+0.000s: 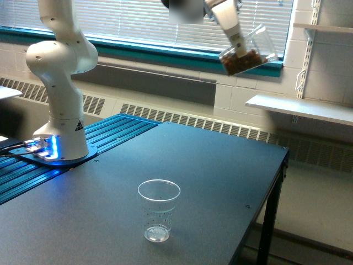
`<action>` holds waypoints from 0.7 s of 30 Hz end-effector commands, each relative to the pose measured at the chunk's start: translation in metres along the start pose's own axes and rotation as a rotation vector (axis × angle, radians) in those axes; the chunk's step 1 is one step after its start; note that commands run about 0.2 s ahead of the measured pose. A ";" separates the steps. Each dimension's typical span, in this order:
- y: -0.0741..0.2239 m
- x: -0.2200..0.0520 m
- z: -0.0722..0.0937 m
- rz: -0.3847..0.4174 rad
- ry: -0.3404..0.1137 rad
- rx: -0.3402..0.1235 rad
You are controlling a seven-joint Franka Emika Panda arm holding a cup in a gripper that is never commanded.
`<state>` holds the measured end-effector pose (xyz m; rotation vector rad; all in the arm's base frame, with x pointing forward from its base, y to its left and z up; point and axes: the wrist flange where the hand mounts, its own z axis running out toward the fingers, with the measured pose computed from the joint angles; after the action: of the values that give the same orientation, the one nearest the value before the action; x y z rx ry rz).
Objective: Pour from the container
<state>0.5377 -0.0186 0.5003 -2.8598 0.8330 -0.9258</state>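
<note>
The container (pixel 249 51), a clear wide plastic cup with brown nut-like bits piled in its lower corner, hangs high in the air near the top of the exterior view. It is tilted, mouth up and to the right. My gripper (pixel 238 43) is shut on its left wall. Far below and to the left, a taller tapered clear cup (pixel 159 210) with small printed marks stands upright and empty on the dark table (pixel 220 165). The container is well to the right of that cup.
The white arm base (pixel 59 116) stands on a blue ribbed plate (pixel 118 130) at the exterior view's left. The table's right edge (pixel 278 182) drops off to the floor. White wall shelves (pixel 300 107) sit at the right, beside a window with blinds.
</note>
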 end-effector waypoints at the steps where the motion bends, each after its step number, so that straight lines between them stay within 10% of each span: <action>1: 0.034 0.004 0.004 0.020 0.018 -0.033; 21: 0.128 -0.020 0.029 0.125 -0.015 -0.114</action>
<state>0.4898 -0.1037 0.4441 -2.8847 1.0376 -0.8546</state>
